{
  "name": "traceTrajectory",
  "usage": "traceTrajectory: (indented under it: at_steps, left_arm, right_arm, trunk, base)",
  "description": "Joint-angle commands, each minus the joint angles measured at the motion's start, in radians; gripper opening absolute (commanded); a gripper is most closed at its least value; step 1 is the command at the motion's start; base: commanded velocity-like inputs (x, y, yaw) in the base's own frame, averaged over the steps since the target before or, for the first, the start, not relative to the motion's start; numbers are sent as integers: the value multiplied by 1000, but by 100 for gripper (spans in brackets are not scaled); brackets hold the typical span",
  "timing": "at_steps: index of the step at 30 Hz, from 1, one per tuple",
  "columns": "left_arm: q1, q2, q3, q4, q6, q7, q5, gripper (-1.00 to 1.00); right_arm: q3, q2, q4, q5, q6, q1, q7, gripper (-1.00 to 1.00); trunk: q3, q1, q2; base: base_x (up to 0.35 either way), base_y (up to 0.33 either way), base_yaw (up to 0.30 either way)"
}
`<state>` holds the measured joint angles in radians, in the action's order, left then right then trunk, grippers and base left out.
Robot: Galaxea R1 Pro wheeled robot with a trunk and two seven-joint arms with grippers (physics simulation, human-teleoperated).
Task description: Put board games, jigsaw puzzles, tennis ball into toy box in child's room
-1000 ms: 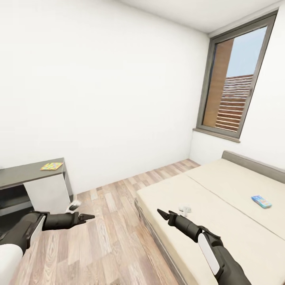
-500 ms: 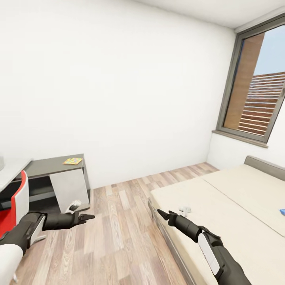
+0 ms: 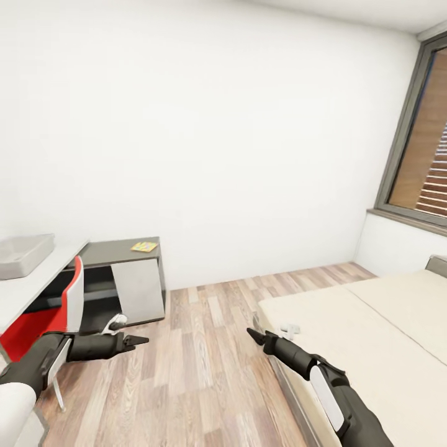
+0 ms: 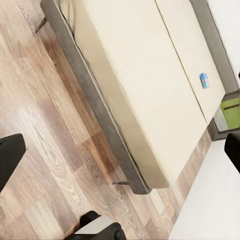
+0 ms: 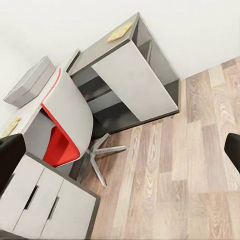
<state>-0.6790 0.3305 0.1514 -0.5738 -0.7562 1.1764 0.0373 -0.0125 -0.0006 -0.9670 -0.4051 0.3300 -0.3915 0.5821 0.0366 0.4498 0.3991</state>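
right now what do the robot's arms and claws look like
Both arms are matte black with white panels: the right forearm carries a long white plate, the left a white shell near the elbow. Each ends in a slim, pointed black claw, left claw and right claw. No loose cables are visible.

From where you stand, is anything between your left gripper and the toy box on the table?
Yes. The red chair stands at the white table, between the left gripper and the toy box resting on the tabletop beyond it. The wood floor ahead looks free.

One toy box (image 3: 23,254), one bed (image 3: 372,335), one red chair (image 3: 43,320), two jigsaw puzzles (image 3: 144,247)
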Motion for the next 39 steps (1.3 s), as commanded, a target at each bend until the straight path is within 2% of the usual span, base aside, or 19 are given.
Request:
traceTrajectory:
  at_steps: [1,17,24,39]
  left_arm:
    - [-1,-1,4,0,-9,5,4,100]
    - [-1,-1,4,0,-9,5,4,100]
    - [-1,-1,4,0,-8,-2,4,100]
    - [-1,-1,4,0,-9,-6,4,100]
  right_arm:
    - [-1,0,-1,-10,9,0,1,100]
    - [-2,1,-1,-10,9,0,0,100]
    - [-1,1,0,-10,9,0,-1,100]
    - [-2,1,1,-11,11,-1,-1,100]
  trunk:
    - [0,0,1]
    - [0,0,1]
    - [0,0,1]
    - [0,0,1]
  base:
    - [-76,0,279]
    - [-54,-24,269]
    - [-62,-155,55]
    - [-9,-25,3]
